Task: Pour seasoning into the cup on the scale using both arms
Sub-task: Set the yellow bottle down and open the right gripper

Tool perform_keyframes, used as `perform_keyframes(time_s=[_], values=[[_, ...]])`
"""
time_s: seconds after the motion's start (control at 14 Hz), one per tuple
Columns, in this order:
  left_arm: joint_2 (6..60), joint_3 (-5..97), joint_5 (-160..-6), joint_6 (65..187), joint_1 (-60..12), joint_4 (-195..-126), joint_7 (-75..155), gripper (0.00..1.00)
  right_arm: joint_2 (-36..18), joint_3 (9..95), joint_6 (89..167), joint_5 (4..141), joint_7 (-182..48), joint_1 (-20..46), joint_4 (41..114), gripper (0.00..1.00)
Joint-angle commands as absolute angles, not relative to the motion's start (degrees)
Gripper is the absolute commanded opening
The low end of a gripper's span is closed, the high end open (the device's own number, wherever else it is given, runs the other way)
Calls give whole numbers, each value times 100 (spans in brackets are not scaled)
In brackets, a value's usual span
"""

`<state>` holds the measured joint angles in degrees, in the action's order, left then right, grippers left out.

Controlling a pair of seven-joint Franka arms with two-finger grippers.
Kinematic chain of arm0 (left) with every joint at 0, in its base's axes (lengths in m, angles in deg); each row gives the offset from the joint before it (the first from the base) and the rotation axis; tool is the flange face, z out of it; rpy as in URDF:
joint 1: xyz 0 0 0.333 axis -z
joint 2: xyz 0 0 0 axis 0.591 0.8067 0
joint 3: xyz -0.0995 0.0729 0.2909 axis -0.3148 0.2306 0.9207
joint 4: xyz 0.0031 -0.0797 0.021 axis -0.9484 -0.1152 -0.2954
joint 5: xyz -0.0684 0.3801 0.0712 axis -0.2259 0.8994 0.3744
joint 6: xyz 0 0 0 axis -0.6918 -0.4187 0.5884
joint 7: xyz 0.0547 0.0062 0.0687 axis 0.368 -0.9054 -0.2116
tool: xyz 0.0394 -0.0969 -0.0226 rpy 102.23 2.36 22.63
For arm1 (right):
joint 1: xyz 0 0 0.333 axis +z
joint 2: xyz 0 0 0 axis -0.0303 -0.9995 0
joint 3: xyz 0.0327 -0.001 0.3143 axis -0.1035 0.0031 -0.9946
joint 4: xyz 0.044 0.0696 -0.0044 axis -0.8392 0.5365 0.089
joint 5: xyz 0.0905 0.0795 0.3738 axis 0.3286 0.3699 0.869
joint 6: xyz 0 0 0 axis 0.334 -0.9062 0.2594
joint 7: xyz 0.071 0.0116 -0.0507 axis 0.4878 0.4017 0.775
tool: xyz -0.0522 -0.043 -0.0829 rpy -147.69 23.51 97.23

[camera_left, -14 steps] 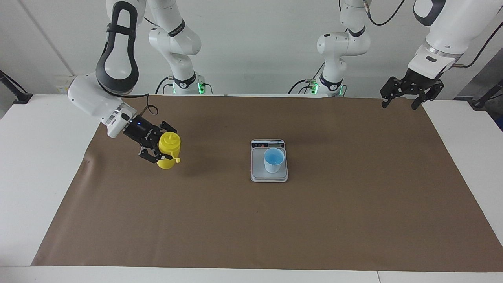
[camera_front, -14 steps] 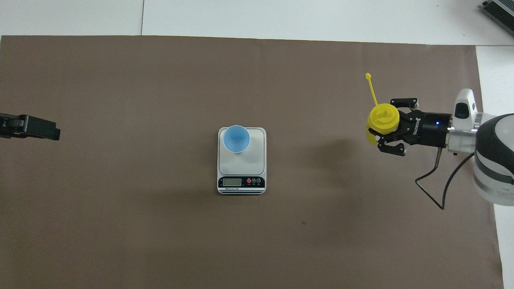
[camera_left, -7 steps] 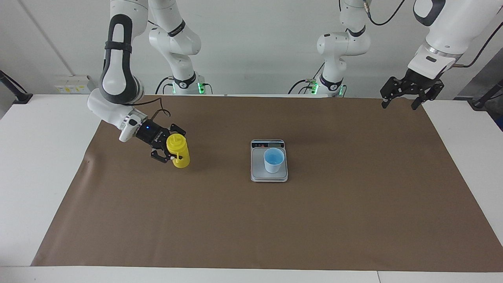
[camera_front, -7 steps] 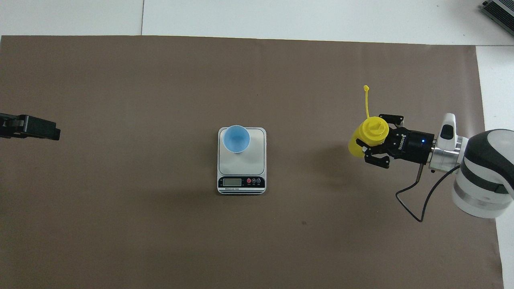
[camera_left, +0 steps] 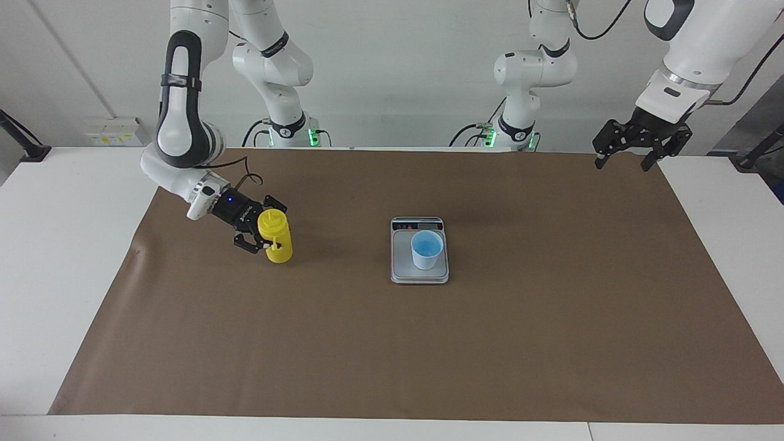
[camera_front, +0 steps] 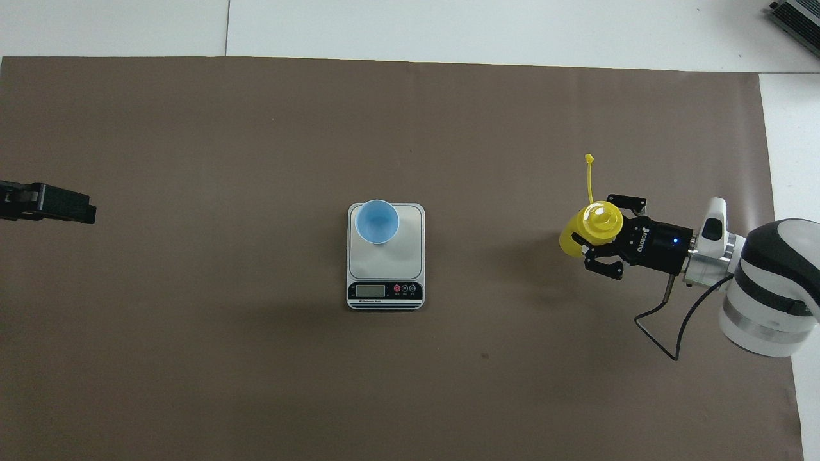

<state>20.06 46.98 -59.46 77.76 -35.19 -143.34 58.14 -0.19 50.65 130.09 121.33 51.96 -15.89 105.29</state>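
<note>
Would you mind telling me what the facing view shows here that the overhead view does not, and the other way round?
Only the facing view shows both arms' bases and upper links, and the whole left gripper hanging over the mat's edge. Only the overhead view shows the scale's display strip clearly, and the seasoning's tethered cap sticking out. Both show the right gripper around the seasoning and the cup on the scale.

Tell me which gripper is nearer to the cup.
The right. The right gripper holds the yellow bottle beside the scale bearing the cup; the left gripper waits over the table's edge at its own end.
</note>
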Motion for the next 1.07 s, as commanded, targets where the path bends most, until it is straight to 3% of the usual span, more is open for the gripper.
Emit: perform_keyframes(time_s=[0.0,0.21,0.29,0.36,0.79,1.0], values=[[1910,4674,-5981,7724,-3588,-14409,5892,100,-301,5014,12643,12355,5795,-1979,10554,0],[1910,4674,-5981,7724,-3588,-14409,5892,100,-320,5014,12616,12355,5849,-1997,10554,0],[1910,4674,-5981,7724,-3588,-14409,5892,100,-320,5014,12625,12355,5892,-1997,10554,36],[1910,4674,-5981,7724,-3588,-14409,5892,100,-328,5014,12634,12355,5936,-1997,10528,99],[1910,4674,-5981,7724,-3596,-14409,5892,100,-188,5041,12730,12119,5954,-1988,10475,100],[1910,4674,-5981,7724,-3588,-14409,5892,100,-39,5093,12861,11277,5937,-2015,10440,100]])
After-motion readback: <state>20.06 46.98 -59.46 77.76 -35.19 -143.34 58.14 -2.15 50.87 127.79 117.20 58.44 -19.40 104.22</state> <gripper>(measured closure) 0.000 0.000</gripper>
